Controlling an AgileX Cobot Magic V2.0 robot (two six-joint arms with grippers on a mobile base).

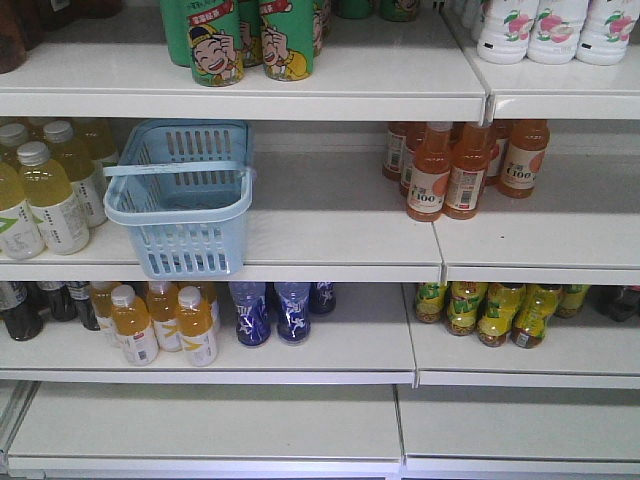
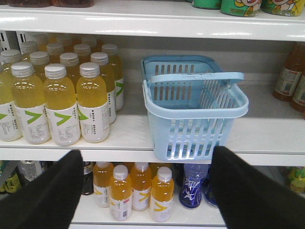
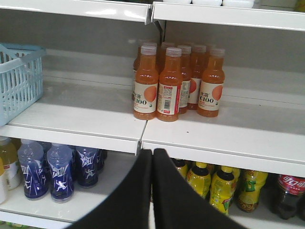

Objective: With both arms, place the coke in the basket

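Observation:
The coke is at the lower right of the right wrist view. The pale blue basket [image 1: 180, 214] stands empty on the middle shelf with its flat handle lying across the rim. In the left wrist view the basket [image 2: 195, 110] is straight ahead and slightly right. My left gripper [image 2: 147, 151] is open below its front edge, its black fingers [image 2: 47, 191] spread wide with nothing between them. The right wrist view catches only the basket's wall [image 3: 19, 81] at the far left. My right gripper [image 3: 152, 151] is shut and empty, below the shelf lip and well right of the basket.
Pale yellow bottles [image 2: 62, 100] crowd the shelf left of the basket. Orange C100 bottles [image 3: 171, 86] stand to its right. Below are orange-yellow bottles [image 2: 136, 188], blue bottles [image 3: 47, 171], yellow-green bottles [image 3: 221, 186] and a dark cola bottle [image 3: 288, 191]. Green cans [image 1: 240, 40] sit above.

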